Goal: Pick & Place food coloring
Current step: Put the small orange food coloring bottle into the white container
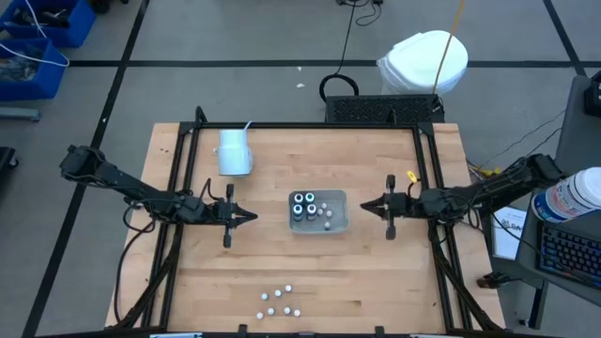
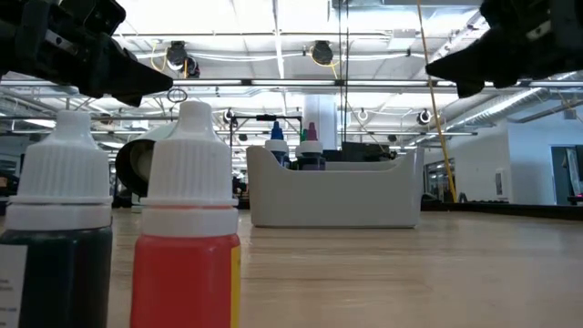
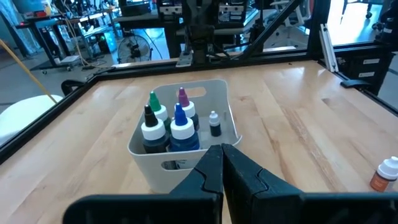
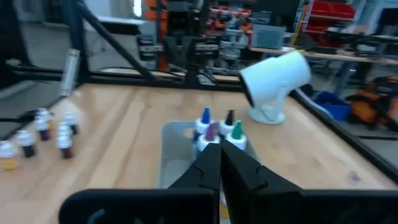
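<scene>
High view: grey rectangular plastic tray (image 1: 336,222) at table centre, holding four dark colour-tipped bottles (image 1: 304,206) upright. Small white-capped food colouring bottles (image 1: 281,302) clustered near edge, awaiting pickup. Left gripper (image 1: 246,217), right gripper (image 1: 367,206) flanking tray, jaws together, empty.

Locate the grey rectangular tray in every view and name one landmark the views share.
High view: grey rectangular tray, table centre, between both arms.
Low view: tray mid-distance, centre.
Left wrist view: tray just beyond the shut fingers.
Right wrist view: tray ahead of the shut fingers.
Shared landmark: four colour-tipped bottles standing inside.
</scene>
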Robot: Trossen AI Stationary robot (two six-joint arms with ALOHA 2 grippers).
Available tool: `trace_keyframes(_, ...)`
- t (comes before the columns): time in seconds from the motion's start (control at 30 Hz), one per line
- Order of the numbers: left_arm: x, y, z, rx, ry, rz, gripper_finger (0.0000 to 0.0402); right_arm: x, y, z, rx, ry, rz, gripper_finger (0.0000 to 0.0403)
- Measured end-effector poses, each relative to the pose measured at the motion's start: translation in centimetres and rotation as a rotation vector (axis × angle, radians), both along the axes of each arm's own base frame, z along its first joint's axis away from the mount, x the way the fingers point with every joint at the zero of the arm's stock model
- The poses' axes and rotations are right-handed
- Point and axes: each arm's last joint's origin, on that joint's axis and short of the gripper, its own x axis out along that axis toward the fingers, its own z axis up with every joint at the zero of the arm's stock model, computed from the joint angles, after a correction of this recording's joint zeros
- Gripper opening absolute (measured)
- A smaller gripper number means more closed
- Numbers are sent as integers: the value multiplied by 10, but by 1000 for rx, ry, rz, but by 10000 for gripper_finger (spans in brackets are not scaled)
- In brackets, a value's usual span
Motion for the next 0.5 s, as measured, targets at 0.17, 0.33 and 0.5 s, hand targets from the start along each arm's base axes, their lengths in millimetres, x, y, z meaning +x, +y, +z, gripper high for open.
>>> trace_keyframes(0.17, 0, 0, 0, 18, 3, -3, 8, -4, 1, -9, 10, -21, 36, 0)
trace_keyframes(0.33, 0, 0, -2, 5, 17, 0, 8, -5, 1, -10, 4, -19, 36, 0)
trace_keyframes(0.5, 0, 0, -3, -13, 27, 4, 8, -5, 1, -11, -6, -12, 37, 0)
